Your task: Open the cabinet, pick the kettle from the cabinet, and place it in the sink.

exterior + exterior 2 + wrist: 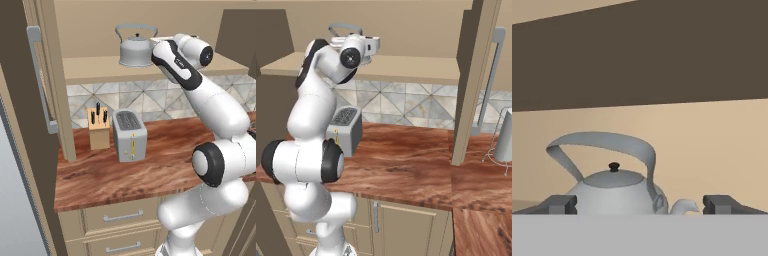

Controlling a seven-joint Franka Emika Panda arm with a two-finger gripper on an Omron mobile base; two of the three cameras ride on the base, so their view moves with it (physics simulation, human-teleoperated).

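One round silver-grey kettle (614, 192) sits in the open beige cabinet (145, 67). I see my gripper's (639, 205) jaws spread wide, kettle low in view between two dark fingertips (559, 204).

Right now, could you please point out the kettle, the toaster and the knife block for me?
kettle (135, 51): left base view, on its rounded body.
toaster (130, 138): left base view, on its front face.
knife block (99, 131): left base view, on its wooden front.
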